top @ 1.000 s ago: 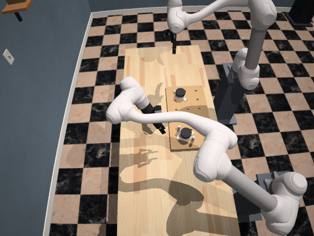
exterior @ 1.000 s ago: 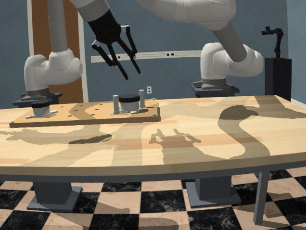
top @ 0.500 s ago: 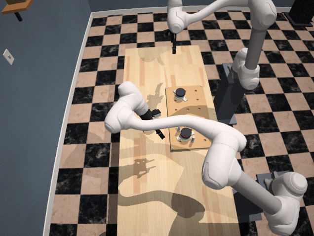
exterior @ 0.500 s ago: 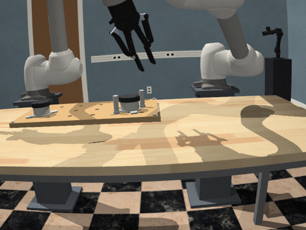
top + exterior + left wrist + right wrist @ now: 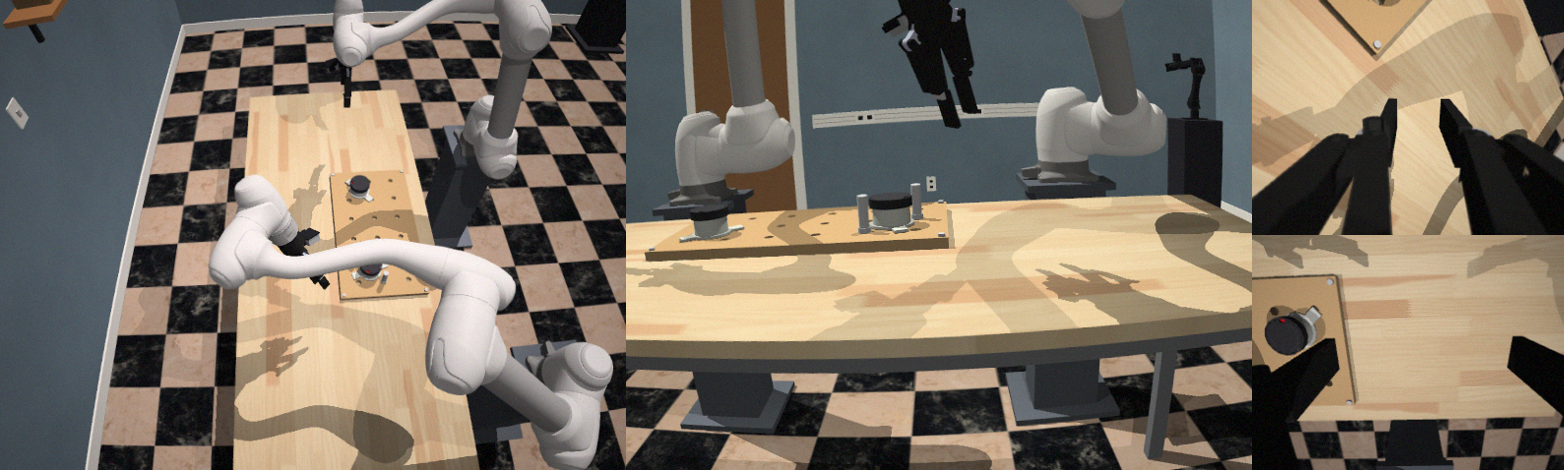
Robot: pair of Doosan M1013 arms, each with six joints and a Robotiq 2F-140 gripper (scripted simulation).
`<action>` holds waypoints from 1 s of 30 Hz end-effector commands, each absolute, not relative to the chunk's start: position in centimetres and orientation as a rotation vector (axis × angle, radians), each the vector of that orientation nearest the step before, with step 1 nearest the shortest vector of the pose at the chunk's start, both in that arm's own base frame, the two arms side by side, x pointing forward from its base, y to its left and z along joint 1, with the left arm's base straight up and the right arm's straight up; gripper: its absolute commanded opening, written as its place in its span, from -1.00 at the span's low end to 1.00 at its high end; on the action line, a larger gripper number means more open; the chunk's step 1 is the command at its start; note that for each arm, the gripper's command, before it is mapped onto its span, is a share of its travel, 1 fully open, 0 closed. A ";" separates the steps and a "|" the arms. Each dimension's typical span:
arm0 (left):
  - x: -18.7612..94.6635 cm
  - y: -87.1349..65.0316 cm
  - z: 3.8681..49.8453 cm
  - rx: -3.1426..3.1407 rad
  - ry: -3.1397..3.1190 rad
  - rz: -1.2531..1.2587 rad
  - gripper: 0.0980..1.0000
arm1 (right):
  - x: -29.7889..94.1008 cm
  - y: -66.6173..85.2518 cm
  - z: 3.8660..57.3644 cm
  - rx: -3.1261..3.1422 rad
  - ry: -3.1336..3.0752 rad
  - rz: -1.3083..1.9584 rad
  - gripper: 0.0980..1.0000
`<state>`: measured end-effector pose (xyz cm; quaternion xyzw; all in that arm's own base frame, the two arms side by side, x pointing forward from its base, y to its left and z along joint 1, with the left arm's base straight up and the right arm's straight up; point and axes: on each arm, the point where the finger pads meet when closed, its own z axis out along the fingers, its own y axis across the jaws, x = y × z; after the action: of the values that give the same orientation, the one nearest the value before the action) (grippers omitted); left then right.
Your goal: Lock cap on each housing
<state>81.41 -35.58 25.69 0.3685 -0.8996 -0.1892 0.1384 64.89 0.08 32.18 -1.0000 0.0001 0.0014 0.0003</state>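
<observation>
Black cap sits on the upright housing between grey posts; left gripper is nearer, raised off to its side, part-open, empty; right gripper wide open, empty.

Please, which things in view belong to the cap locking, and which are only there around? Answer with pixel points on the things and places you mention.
For the job:
- two black caps (image 5: 359, 183) (image 5: 890, 201) (image 5: 1286, 336)
- their housings (image 5: 360, 195) (image 5: 891, 218) (image 5: 1311, 334)
- supporting board (image 5: 379, 202) (image 5: 797, 242) (image 5: 1375, 25) (image 5: 1342, 383)

Not for it:
- small black arm (image 5: 1195, 90)
- its pedestal (image 5: 604, 25) (image 5: 1176, 151)
- wall outlet (image 5: 931, 183)
</observation>
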 end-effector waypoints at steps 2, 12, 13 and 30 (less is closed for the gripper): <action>81.5 -32.1 27.2 1.348 -2.532 -0.523 -0.49 | 64.9 0.1 32.2 -3.141 0.001 0.003 1.00; 81.2 -29.3 28.2 1.584 -2.443 -0.504 -0.49 | 64.9 0.1 32.2 -3.141 0.001 0.003 1.00; 81.1 -28.9 28.3 1.614 -2.429 -0.501 -0.49 | 64.9 0.1 32.2 -3.141 0.001 0.003 1.00; 80.0 -23.1 30.1 2.055 -2.174 -0.441 -0.49 | 64.9 0.1 32.2 -3.141 0.001 0.003 1.00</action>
<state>80.21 -24.05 29.73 0.6569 -0.7356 -0.1519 0.0657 64.89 0.08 32.18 -1.0000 0.0001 0.0014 0.0003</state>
